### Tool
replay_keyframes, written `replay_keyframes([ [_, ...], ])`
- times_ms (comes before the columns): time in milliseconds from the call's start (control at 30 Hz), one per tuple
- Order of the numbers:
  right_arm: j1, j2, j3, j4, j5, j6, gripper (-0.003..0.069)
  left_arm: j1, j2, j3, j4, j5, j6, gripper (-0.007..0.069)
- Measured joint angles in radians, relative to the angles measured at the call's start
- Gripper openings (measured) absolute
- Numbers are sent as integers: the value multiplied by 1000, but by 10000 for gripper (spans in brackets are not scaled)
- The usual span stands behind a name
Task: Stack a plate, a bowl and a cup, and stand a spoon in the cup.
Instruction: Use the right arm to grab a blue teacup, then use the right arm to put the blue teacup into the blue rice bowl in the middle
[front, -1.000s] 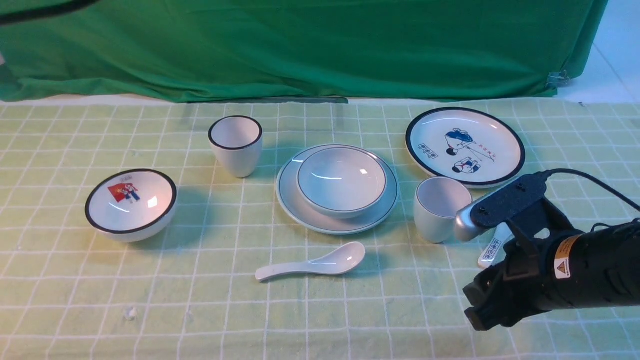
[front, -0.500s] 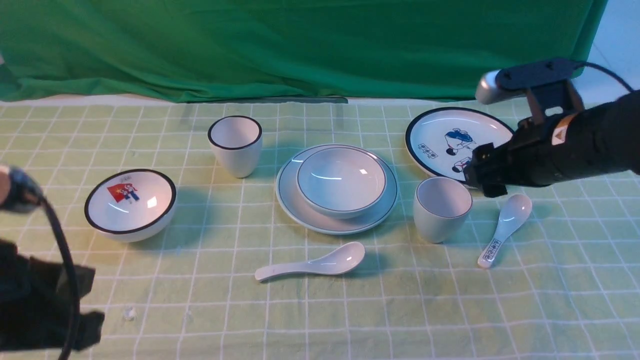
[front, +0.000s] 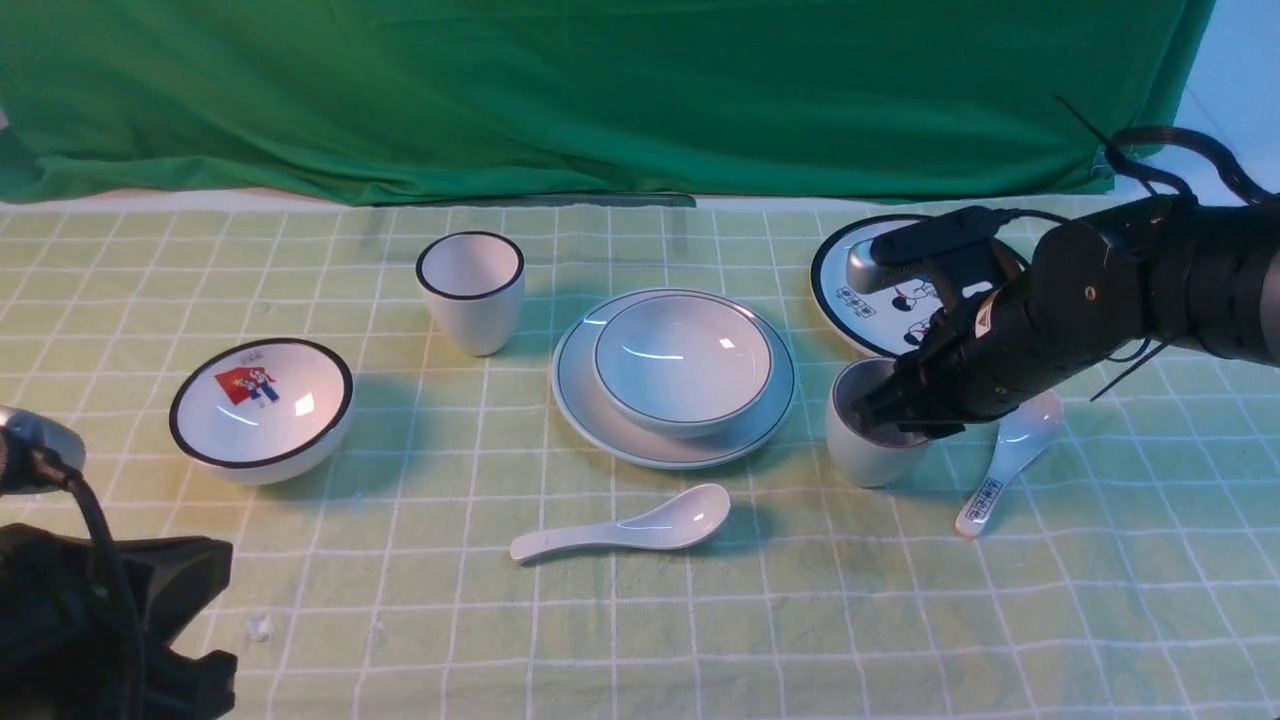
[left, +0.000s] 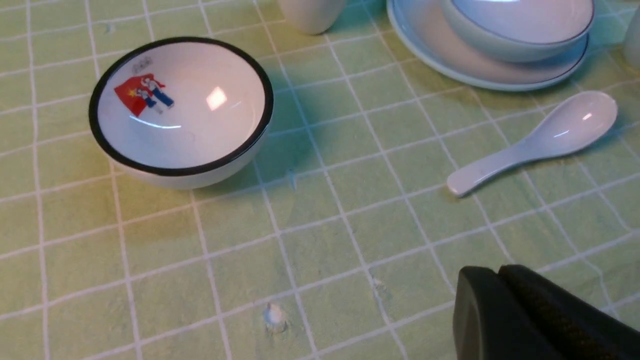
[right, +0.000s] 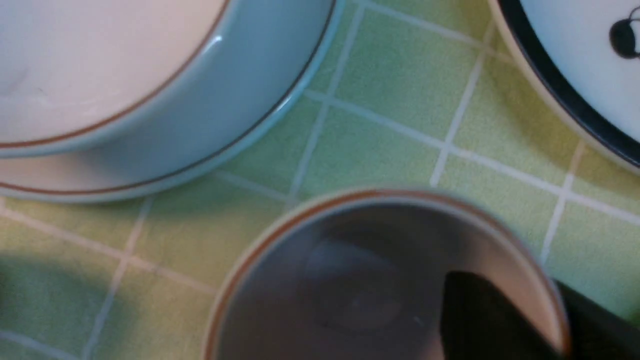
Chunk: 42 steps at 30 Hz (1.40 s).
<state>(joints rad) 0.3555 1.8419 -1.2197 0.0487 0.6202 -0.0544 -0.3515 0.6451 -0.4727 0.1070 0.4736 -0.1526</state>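
Observation:
The plain white bowl (front: 683, 360) sits in the plain white plate (front: 575, 400) at the table's middle. The plain cup (front: 865, 455) stands upright on the cloth just right of them. My right gripper (front: 890, 405) is open at the cup's rim. In the right wrist view (right: 515, 290) one finger is inside the cup (right: 350, 280) and the other outside its wall. The plain white spoon (front: 640, 528) lies in front of the plate, also in the left wrist view (left: 540, 145). My left gripper (left: 497, 272) is shut and empty, low at the front left.
A black-rimmed cup (front: 471, 290) stands back left of the plate. A black-rimmed bowl with a red flag picture (front: 262, 405) is at the left. A black-rimmed cartoon plate (front: 880, 270) lies behind my right arm. A printed spoon (front: 1000, 470) lies right of the cup.
My right arm swung from the front right up over the cartoon plate, then down onto the plain cup's rim. My left arm came into view at the lower left.

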Motion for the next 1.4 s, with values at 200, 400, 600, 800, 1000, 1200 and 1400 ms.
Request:
replay_keyframes([
  [200,58,-18,-138,-2,132,-22,86,0,0,0,-19,-65,-13,17],
  [400,154,8,-336,1,148,-30,86,0,0,0,-22,-73,-33,17],
  [600,186,161,-479,5,156,-19,86,0,0,0,-35,-74,-34,17],
  [800,186,287,-544,4,230,18,92,0,0,0,-49,-72,-34,17],
  [1000,186,299,-560,4,201,25,213,0,0,0,-50,-68,-34,18],
  [1200,186,296,-594,4,259,-4,429,0,0,0,-52,-65,-34,18],
  [1400,214,213,-726,53,503,-248,463,0,0,0,-52,-65,-34,20],
])
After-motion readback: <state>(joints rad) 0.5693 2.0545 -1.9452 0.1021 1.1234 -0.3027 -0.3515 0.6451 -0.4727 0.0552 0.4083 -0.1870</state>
